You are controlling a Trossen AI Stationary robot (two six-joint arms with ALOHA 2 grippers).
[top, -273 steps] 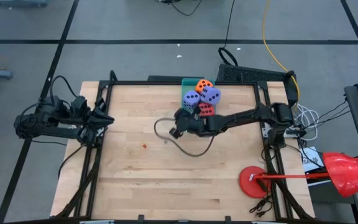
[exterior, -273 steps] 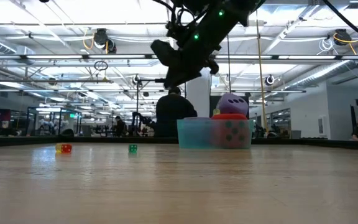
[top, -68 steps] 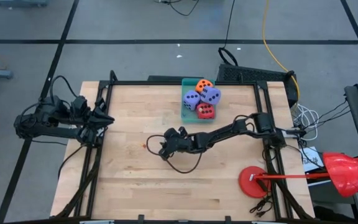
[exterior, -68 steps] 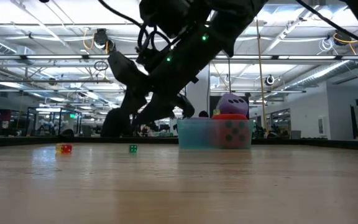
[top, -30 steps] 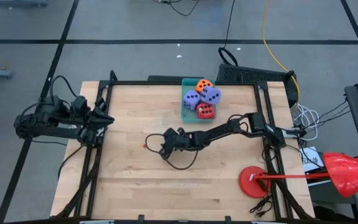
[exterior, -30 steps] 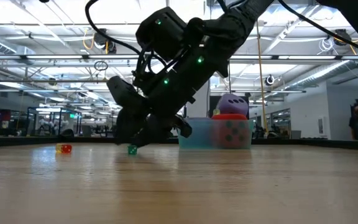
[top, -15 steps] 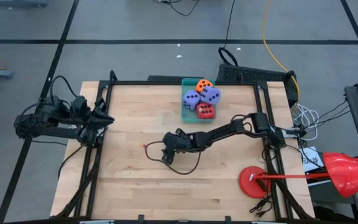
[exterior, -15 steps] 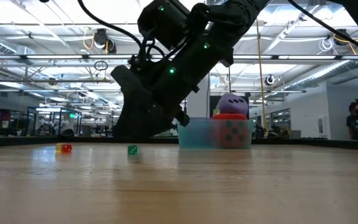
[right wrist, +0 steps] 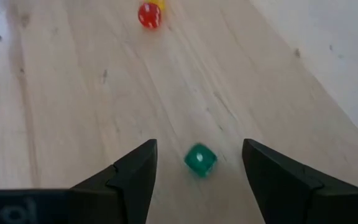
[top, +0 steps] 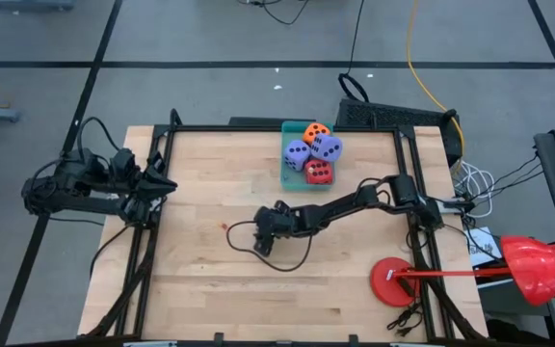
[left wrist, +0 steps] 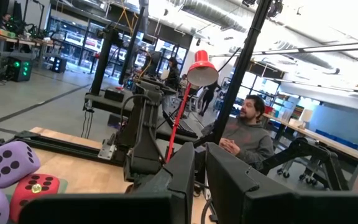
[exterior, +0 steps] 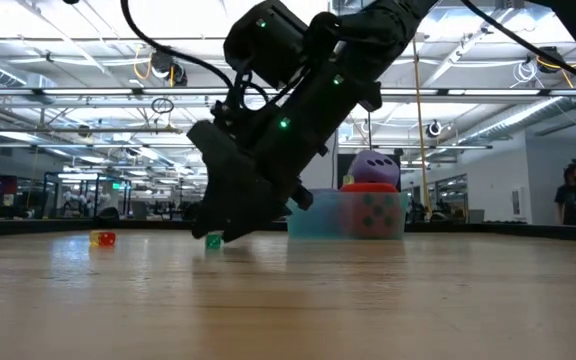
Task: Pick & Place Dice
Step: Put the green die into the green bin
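Note:
A teal tray (top: 288, 129) at the table's far edge holds four soft dice: an orange one (top: 315, 131), two purple ones (top: 328, 146) and a red one (top: 319, 172). A tiny green die (right wrist: 200, 160) lies on the wood at mid-table. My right gripper (right wrist: 199, 144) slants down over it, open, with one finger on either side of the die and clear of it. Farther left lie a tiny red die (right wrist: 148, 15) and a yellow one (right wrist: 157, 4). My left gripper (top: 162, 181) waits shut at the table's left edge.
A red lamp (top: 391, 280) stands at the near right corner. A cable loop (top: 287, 260) hangs below my right arm. Black frame rails (top: 143, 251) run along the table's sides. A person (left wrist: 247, 127) sits beyond the table. Bare wood spreads over the near half.
My right gripper has rolled at the wrist while moving away from the tray and down over mid-table. The tiny green die has stayed where it lay on the wood.

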